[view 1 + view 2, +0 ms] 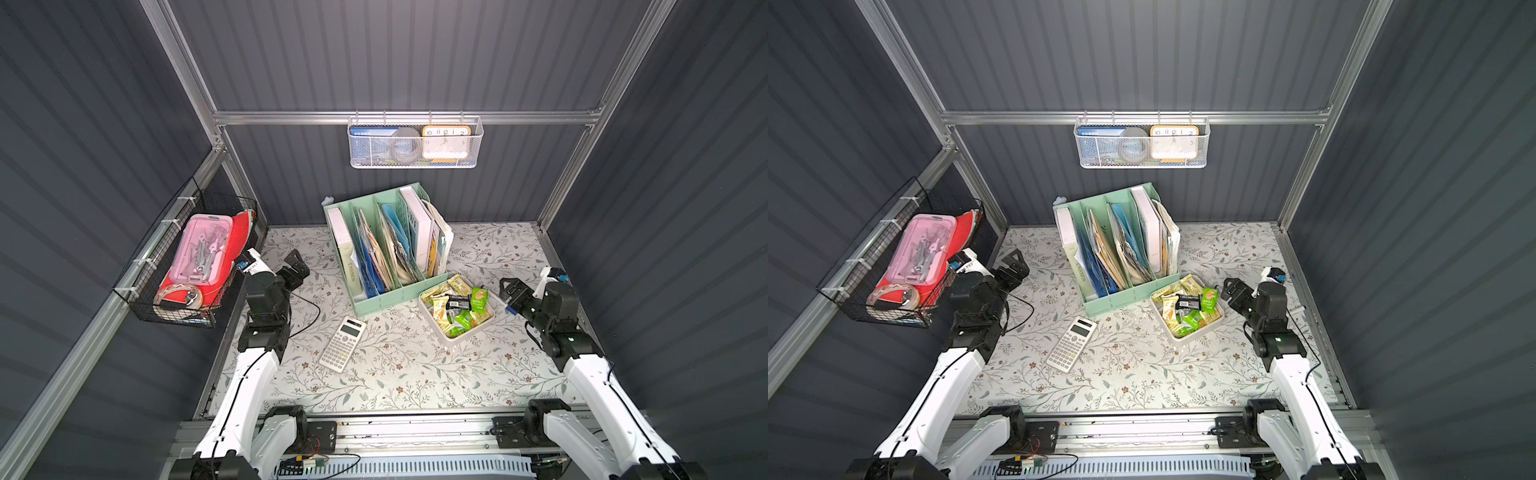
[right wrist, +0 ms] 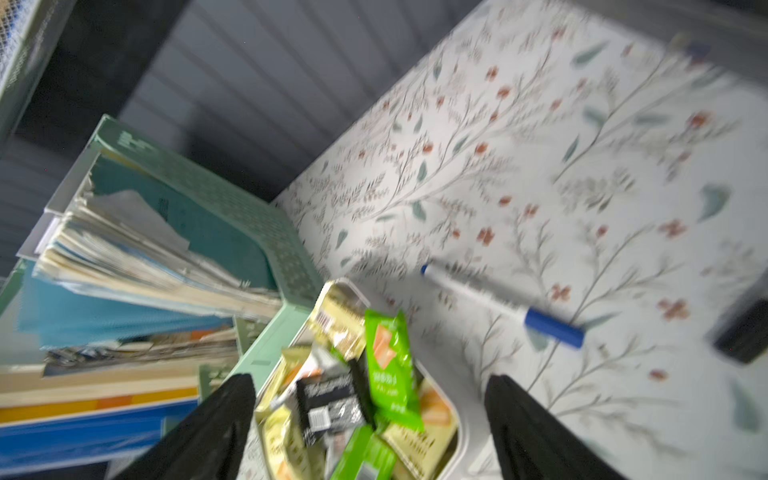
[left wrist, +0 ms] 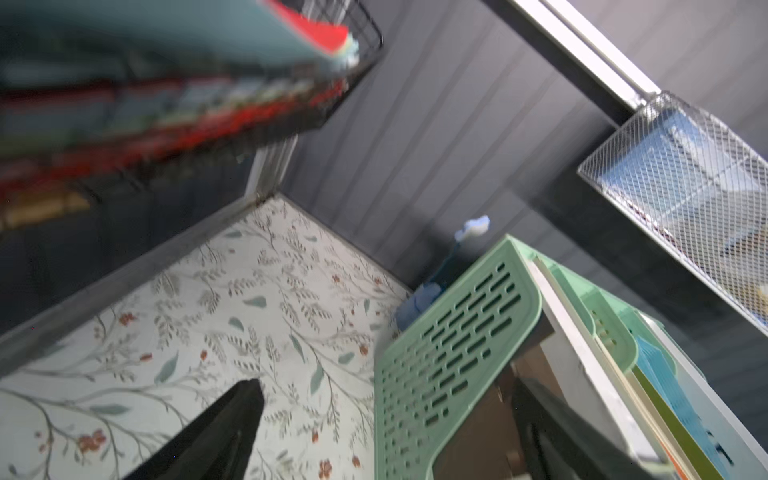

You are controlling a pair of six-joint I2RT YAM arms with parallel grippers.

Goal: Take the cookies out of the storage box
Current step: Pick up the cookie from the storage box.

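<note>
All the small wrapped yellow-and-green cookies (image 1: pixel 457 309) lie in the shallow white plastic storage box (image 1: pixel 452 340); none out. My right gripper (image 1: pixel 509 291) and left gripper (image 1: pixel 297 266) gape empty.

You have dark grey ribbed walls (image 1: pixel 415 54) on three sides, aluminium rails (image 1: pixel 291 117) framing them at the corners, and a pale floral-patterned tabletop (image 1: pixel 415 374) below, evenly lit.

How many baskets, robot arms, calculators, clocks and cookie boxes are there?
Baskets: 2 (black wire basket, white mesh basket)
Robot arms: 2 (left arm, right arm)
Calculator: 1
Clock: 1
Storage box: 1
Total: 7
</note>
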